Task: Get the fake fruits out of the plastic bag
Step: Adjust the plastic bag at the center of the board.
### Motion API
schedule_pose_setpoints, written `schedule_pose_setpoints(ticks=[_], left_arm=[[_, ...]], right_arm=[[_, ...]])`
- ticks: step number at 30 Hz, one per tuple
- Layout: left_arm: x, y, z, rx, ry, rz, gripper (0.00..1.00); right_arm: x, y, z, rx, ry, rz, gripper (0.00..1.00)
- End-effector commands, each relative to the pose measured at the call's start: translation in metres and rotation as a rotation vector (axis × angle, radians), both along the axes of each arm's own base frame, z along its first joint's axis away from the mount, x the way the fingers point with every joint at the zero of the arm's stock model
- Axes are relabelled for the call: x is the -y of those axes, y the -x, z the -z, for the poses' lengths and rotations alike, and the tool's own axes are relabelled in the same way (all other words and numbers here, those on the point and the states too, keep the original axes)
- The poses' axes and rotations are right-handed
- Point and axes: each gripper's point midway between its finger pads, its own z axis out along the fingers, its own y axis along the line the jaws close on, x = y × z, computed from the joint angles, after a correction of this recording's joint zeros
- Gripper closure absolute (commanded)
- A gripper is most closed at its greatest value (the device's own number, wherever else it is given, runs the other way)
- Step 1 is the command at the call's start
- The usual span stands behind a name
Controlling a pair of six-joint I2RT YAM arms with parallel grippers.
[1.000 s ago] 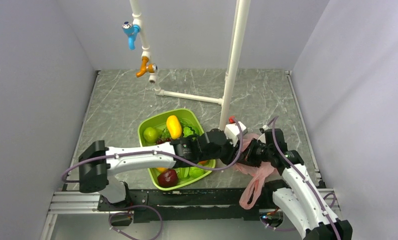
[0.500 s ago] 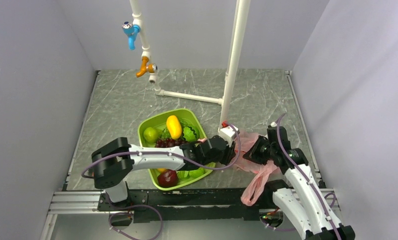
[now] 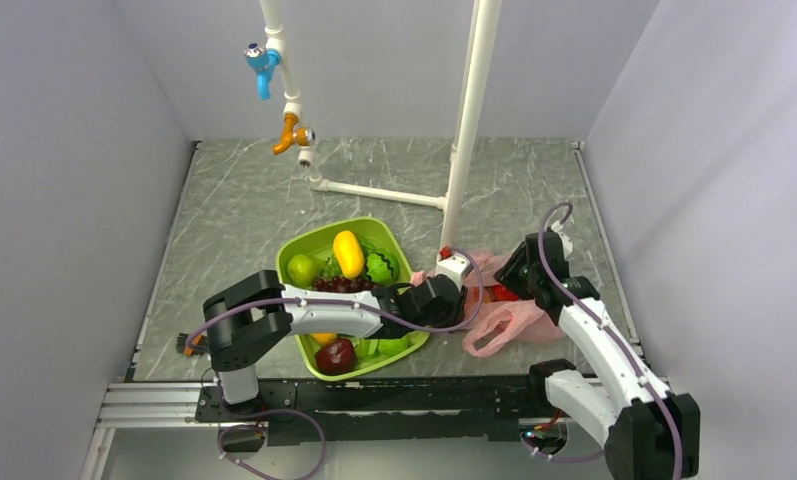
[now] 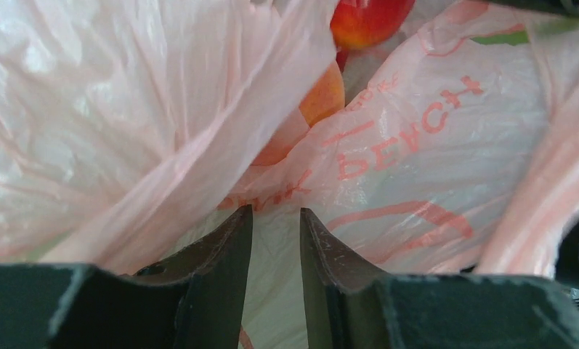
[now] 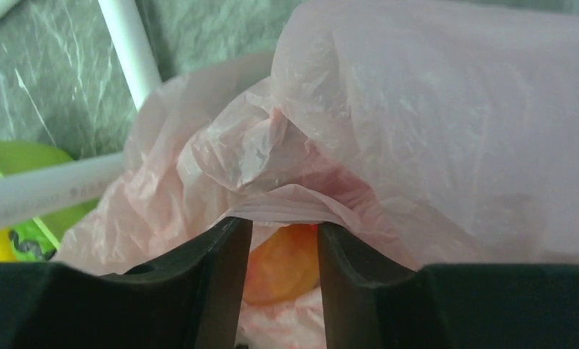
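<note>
Plastic bag [image 3: 504,318]: left gripper [image 4: 275,218] jaws narrowly apart over film; right gripper [image 5: 280,225] open at rim; peach [image 4: 317,102] inside; widen mouth first.

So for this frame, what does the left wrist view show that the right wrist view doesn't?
Only the left wrist view shows the red apple at the top edge and red lettering printed on the plastic bag, with film running between the left end effector tips.

Only the right wrist view shows the white pipe, the marbled table, a corner of the green tray, and the right end effector open at a folded bag edge.

Both show the pink bag filling the frame and the orange peach inside it.
</note>
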Motion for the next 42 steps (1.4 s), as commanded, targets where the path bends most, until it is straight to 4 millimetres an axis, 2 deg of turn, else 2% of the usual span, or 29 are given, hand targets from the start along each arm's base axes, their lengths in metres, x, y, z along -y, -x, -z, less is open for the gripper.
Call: schedule_pose_setpoints(ticks=[1, 3, 5, 8, 10, 11, 12, 13, 14, 17, 18, 20, 23, 26, 28, 29, 33, 36, 38, 42], left_arm=[[-0.009, 0.01, 0.029, -0.073, -0.08, 0.007, 0.64], [-0.009, 0.012, 0.03, -0.077, -0.075, 0.02, 0.63], [-0.007, 0.013, 0.026, -0.071, -0.064, 0.038, 0.62], [-0.002, 0.014, 0.017, -0.059, -0.041, 0.068, 0.6], [0.001, 0.02, 0.011, -0.069, 0.016, 0.094, 0.58], [0.003, 0.021, 0.006, -0.075, 0.057, 0.1, 0.57], [0.005, 0.021, 0.001, -0.079, 0.094, 0.103, 0.57], [0.006, 0.02, -0.003, -0.083, 0.117, 0.102, 0.57], [0.006, 0.018, -0.004, -0.085, 0.123, 0.095, 0.57], [0.003, 0.01, -0.004, -0.09, 0.124, 0.08, 0.56], [0.001, 0.006, -0.003, -0.098, 0.128, 0.068, 0.56], [-0.002, -0.001, -0.003, -0.11, 0.143, 0.05, 0.55], [-0.011, -0.012, 0.001, -0.114, 0.136, 0.023, 0.55], [-0.02, -0.017, 0.003, -0.115, 0.111, 0.006, 0.55], [-0.023, -0.015, -0.006, -0.097, 0.134, 0.017, 0.55], [-0.021, -0.012, -0.018, -0.083, 0.172, 0.043, 0.54], [-0.002, 0.005, -0.087, -0.021, 0.345, 0.176, 0.5], [0.022, 0.031, -0.134, 0.047, 0.421, 0.357, 0.47], [0.039, 0.046, -0.145, 0.059, 0.435, 0.457, 0.47], [0.058, 0.046, -0.138, 0.039, 0.449, 0.468, 0.51]], right_arm=[[0.017, -0.049, -0.045, 0.182, 0.11, 0.036, 0.52], [0.018, -0.051, -0.056, 0.185, 0.15, -0.009, 0.46], [0.014, -0.045, -0.062, 0.172, 0.168, -0.083, 0.42], [-0.005, -0.02, -0.069, 0.149, 0.104, -0.207, 0.33], [-0.026, -0.001, -0.08, 0.184, 0.025, -0.333, 0.29], [-0.035, 0.008, -0.086, 0.204, -0.012, -0.39, 0.3], [-0.039, 0.017, -0.089, 0.199, -0.035, -0.411, 0.41], [-0.041, 0.024, -0.089, 0.184, -0.056, -0.419, 0.58], [-0.043, 0.032, -0.087, 0.163, -0.079, -0.427, 0.62], [-0.05, 0.05, -0.063, 0.06, -0.157, -0.412, 0.45], [-0.048, 0.056, -0.048, 0.006, -0.171, -0.38, 0.45], [-0.042, 0.065, -0.014, -0.115, -0.19, -0.272, 0.48], [-0.017, 0.073, 0.034, -0.267, -0.131, -0.05, 0.6], [-0.005, 0.068, 0.054, -0.262, -0.106, 0.059, 0.64], [-0.007, 0.06, 0.058, -0.214, -0.122, 0.064, 0.69], [-0.008, 0.057, 0.058, -0.191, -0.127, 0.051, 0.72], [-0.017, 0.053, 0.05, -0.131, -0.133, -0.049, 0.74], [-0.023, 0.05, 0.034, -0.059, -0.144, -0.118, 0.73], [-0.02, 0.048, 0.022, -0.004, -0.137, -0.107, 0.72], [-0.003, 0.043, 0.001, 0.07, -0.086, -0.022, 0.71]])
